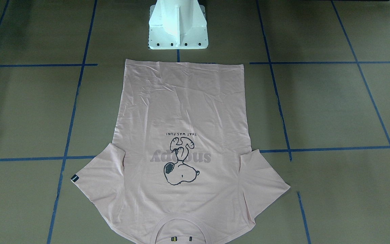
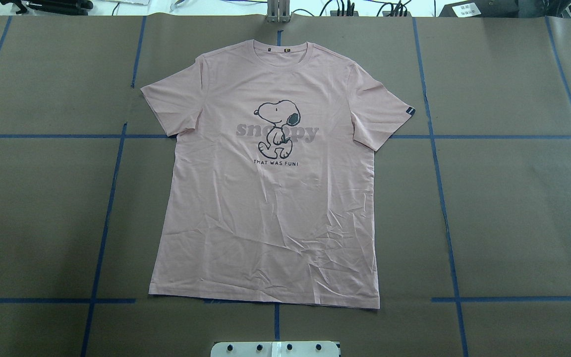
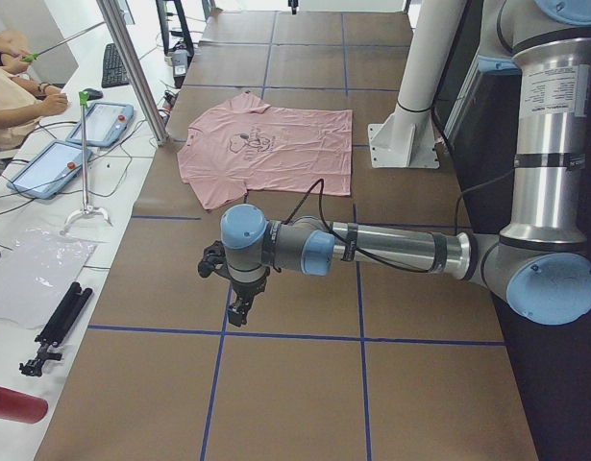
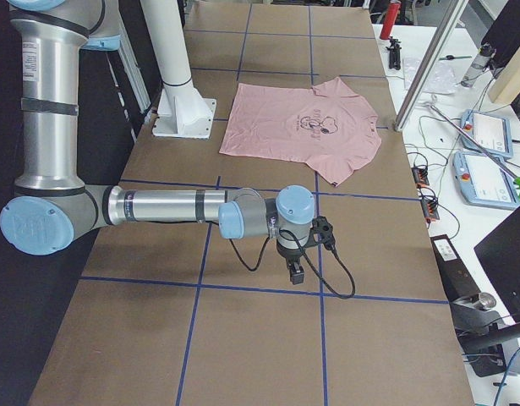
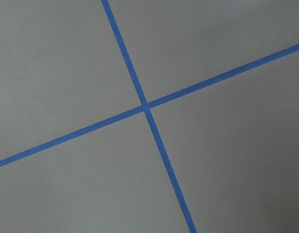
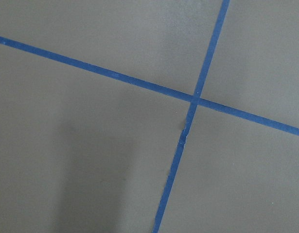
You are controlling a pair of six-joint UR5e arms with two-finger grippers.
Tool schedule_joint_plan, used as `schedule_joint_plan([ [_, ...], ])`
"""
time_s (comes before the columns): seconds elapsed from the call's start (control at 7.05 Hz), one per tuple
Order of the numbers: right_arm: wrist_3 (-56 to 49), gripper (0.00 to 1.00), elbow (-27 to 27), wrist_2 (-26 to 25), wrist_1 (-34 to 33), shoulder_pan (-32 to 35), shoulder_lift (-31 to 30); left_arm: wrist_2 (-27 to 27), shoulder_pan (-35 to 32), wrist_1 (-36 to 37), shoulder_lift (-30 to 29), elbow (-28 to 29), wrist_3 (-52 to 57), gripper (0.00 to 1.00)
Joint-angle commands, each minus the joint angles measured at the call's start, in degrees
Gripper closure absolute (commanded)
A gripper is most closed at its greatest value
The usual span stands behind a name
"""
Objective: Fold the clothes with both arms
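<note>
Lying flat and print-up on the brown desk [image 2: 513, 223], the pale pink T-shirt [image 2: 265, 208] sits between the two hands, well apart from each, its collar pointing away from the white pedestal [image 1: 178, 27]. The left hand [image 3: 238, 315] and the right hand [image 4: 296, 276] each hang fingers-down over a blue tape cross [image 5: 145, 106]. Whether either is wide or narrow, I cannot tell.
</note>
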Motion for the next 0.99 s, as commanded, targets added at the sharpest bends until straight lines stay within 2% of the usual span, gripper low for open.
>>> schedule_joint_plan([
  [0.0, 0.3, 0.00, -0.1, -0.1, 0.6, -0.7, -0.9, -2.3, 0.3, -1.0, 0.2, -0.9, -0.1, 0.00],
  [0.28, 5.3, 0.00, -2.0, -0.2, 0.9, -0.8, 1.4, -1.8, 0.4, -0.9, 0.0, -0.9, -0.5, 0.00],
  [0.71, 7.0, 0.00, -3.2, 1.3, 9.7, -3.3, 1.3, -2.5, 0.4, -1.2, 2.1, -5.2, 0.0, 0.00],
  [0.85, 15.4, 0.00, -3.6, 1.8, 13.6, -6.9, 3.3, -4.8, 0.6, -1.4, 3.3, -6.9, 0.1, 0.00],
])
